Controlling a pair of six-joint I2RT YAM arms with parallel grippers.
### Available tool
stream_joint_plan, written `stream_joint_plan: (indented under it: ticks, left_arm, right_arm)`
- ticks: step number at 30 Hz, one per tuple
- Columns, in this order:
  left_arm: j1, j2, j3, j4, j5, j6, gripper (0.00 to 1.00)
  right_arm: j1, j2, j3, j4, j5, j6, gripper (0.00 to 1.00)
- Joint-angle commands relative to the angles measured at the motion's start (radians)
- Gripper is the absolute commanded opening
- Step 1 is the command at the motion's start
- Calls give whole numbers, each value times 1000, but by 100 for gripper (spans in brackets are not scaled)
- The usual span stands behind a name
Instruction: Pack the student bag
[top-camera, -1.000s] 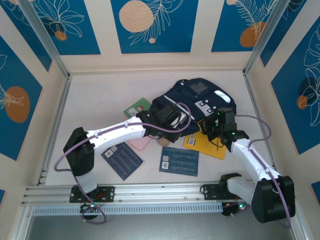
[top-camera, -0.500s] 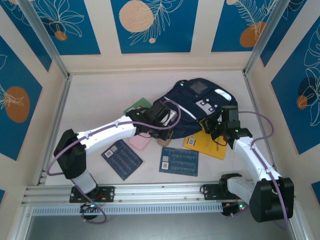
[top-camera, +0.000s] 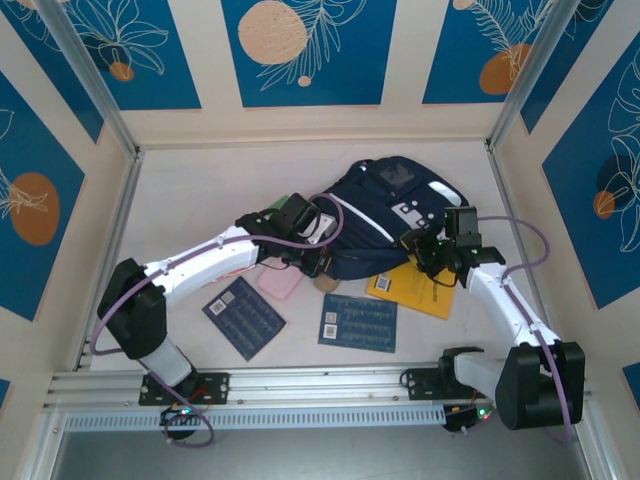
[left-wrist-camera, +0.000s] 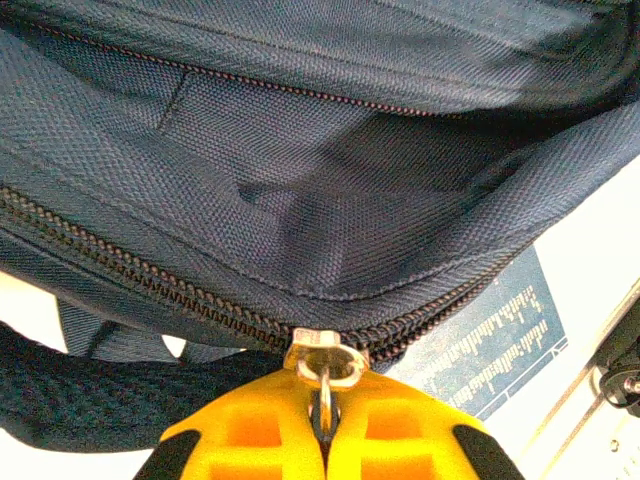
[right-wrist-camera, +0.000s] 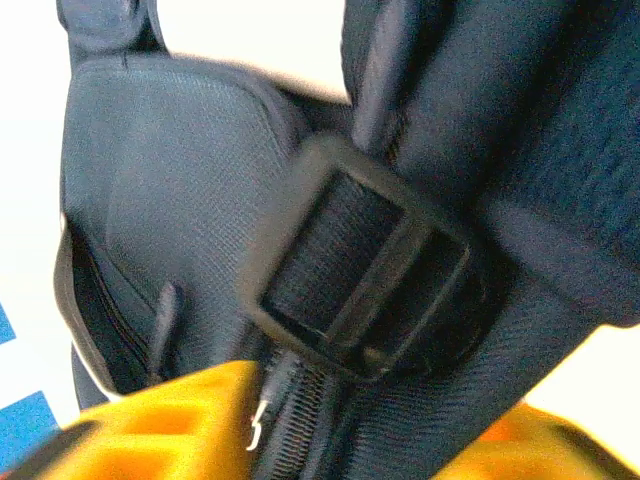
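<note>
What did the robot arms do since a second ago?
The left end effector, shut on the zipper pull, dragged it leftward along the student bag. The right end effector opened its fingers beside the buckle. The yellow book and blue cards stayed put.

The left arm (top-camera: 205, 260) stretches from its base forward and to the right, its forearm angled across toward the wrist. The left gripper (left-wrist-camera: 322, 410) has its two yellow fingers (left-wrist-camera: 250, 440) pressed together, with a small metal zipper pull (left-wrist-camera: 325, 360) pinched right at the tips. The right arm (top-camera: 510, 310) stands up from its base and leans forward and to the left, bent at the wrist. The right gripper (right-wrist-camera: 375, 420) has its jaws apart, one yellow finger on each side of a wide gap.
</note>
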Motion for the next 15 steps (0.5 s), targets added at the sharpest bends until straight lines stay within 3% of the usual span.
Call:
stream_joint_plan:
  ticks: [1,6,15]
  left_arm:
    - [5,-53,-4,-7,56,-20,0]
    - [-30,-63,48,-17,67,-33,0]
    - [-94,-75,128,-51,38,-51,0]
  right_arm:
    - [-2,-6,58,-48,78,-14,59]
    - [37,-72,113,-178,92,22,65]
    - [134,-217,179,-301,45,135,61]
